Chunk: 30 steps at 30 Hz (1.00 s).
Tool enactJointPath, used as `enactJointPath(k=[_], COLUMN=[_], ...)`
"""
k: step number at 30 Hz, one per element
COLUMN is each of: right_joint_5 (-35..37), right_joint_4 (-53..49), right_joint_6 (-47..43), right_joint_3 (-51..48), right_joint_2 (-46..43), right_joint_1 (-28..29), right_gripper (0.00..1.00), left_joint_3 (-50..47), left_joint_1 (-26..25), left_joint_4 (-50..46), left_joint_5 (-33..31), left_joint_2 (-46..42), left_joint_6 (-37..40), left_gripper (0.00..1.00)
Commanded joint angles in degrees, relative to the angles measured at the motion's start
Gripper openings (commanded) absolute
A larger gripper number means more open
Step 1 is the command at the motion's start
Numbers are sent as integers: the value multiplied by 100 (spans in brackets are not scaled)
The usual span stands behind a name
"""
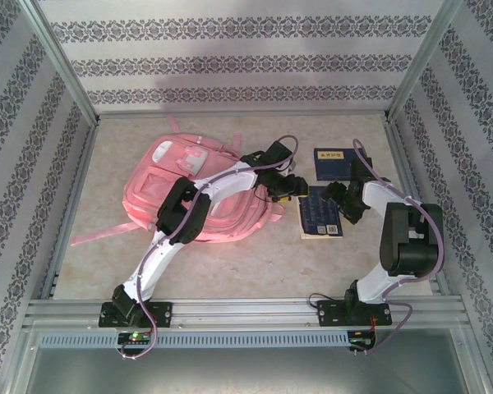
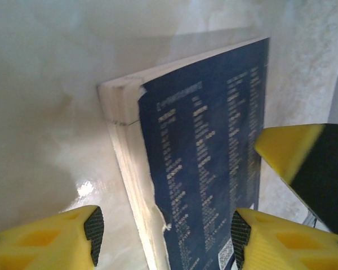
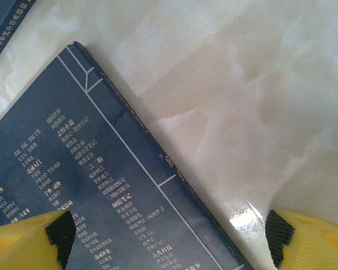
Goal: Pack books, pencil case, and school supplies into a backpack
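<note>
The pink backpack (image 1: 199,185) lies flat at the table's left-centre, with my left arm stretched across it. Two dark navy books lie to its right: one farther back (image 1: 332,162) and a nearer one (image 1: 320,217). Both grippers meet over the nearer book. My left gripper (image 2: 164,239) is open; its pads (image 2: 93,232) straddle the book's (image 2: 208,163) white page edge without touching it. My right gripper (image 3: 169,242) is open over the same book's (image 3: 73,191) spine side. One right finger (image 2: 287,152) reaches into the left wrist view. The pencil case and school supplies are out of view.
A corner of the farther book (image 3: 4,22) lies just beyond the right gripper. Pink straps (image 1: 94,236) trail left from the backpack. Metal frame rails (image 1: 230,310) border the table, and patterned walls (image 1: 230,61) close in the back and sides.
</note>
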Motion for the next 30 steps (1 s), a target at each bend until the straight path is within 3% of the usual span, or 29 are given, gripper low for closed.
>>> enactJointPath(k=[1, 6, 12, 16, 24, 29, 30], right_joint_5=[-523, -955, -1191, -1317, -1398, -1396, -1398], right_joint_4=[273, 599, 851, 987, 1085, 1116, 1121], right_joint_6=[188, 346, 504, 553, 585, 574, 574], right_joint_3=[-80, -289, -525, -625, -691, -717, -717], right_joint_2=[80, -1, -44, -64, -73, -73, -71], right_joint_1=[9, 38, 142, 165, 181, 189, 192], right_gripper=[86, 83, 81, 80, 78, 77, 77], left_joint_3=[45, 168, 214, 236, -100, -235, -200], left_joint_1=[-86, -94, -109, -126, -126, -174, -187], left_joint_4=[-203, 72, 802, 1082, 1918, 2006, 1921], left_joint_5=[37, 298, 788, 990, 1317, 1255, 1236], left_joint_2=[185, 401, 479, 488, 242, 71, 90], left_joint_6=[-272, -516, -918, -1089, -1551, -1488, -1434], left_gripper=[63, 63, 54, 53, 29, 28, 24])
